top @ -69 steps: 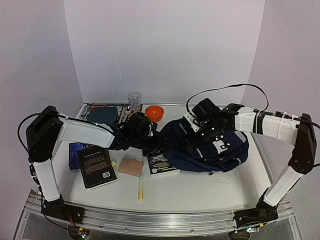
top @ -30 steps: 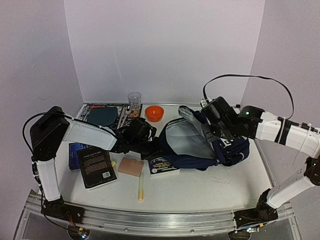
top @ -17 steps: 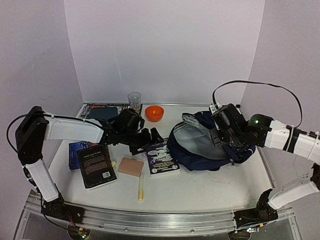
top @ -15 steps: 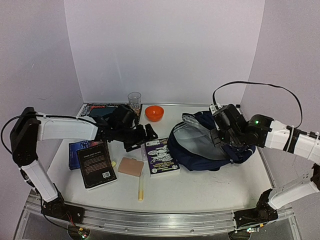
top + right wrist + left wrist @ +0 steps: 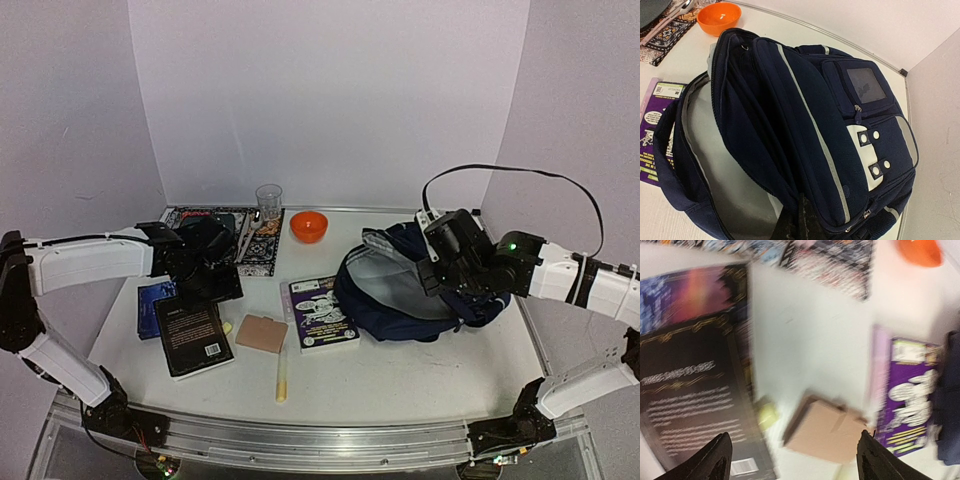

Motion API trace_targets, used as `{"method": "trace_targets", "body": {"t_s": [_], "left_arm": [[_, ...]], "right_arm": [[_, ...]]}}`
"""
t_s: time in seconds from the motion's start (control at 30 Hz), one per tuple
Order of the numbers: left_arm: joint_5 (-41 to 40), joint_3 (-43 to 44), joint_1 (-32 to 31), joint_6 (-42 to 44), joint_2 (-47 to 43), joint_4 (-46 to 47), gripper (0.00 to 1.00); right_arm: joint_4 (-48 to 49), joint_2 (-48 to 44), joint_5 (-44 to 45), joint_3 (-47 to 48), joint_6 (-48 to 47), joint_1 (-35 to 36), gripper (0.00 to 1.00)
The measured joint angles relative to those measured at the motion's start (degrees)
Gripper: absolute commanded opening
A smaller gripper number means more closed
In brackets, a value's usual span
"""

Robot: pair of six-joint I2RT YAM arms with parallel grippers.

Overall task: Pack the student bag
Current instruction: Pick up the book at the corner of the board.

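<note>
Two robot arms: the left arm (image 5: 90,258) and right arm (image 5: 555,275) have white tubular links, black joint housings and black bases. A thin black cable (image 5: 500,170) loops at upper right; a green light (image 5: 512,243) glows.

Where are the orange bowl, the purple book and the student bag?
orange bowl (image 5: 309,226): top external view, its centre.
purple book (image 5: 323,313): top external view, cover middle.
student bag (image 5: 775,115): right wrist view, navy flap.

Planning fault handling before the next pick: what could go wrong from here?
1. The right gripper pinches only a thin edge of the student bag; if the fabric slips, the flap may drop over the opening.
2. The left gripper hangs open by the black book, which lies flat and overlaps a blue book; it may get shoved rather than lifted.
</note>
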Motion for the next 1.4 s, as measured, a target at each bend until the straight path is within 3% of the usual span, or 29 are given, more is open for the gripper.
{"method": "trace_targets", "body": {"t_s": [0.37,0.9,1.27,1.4], "left_arm": [[-9.0,-0.3,-7.9,-6.8,6.9,-11.8,0.84],[-12.7,4.4,-8.3,-6.7,22.5,-13.2,0.81],[-14.9,3.5,-8.7,-6.6,23.7,-14.4,0.72],[-15.6,2.9,-8.7,-6.7,23.7,-14.7,0.63]], "right_arm": [[1.7,1.9,-1.4,0.0,-0.1,0.0,0.00],[2.6,3.2,-3.2,0.0,0.0,0.0,0.00],[2.6,3.2,-3.6,0.0,0.2,0.0,0.00],[2.6,3.2,-3.7,0.0,0.2,0.0,0.00]]}}
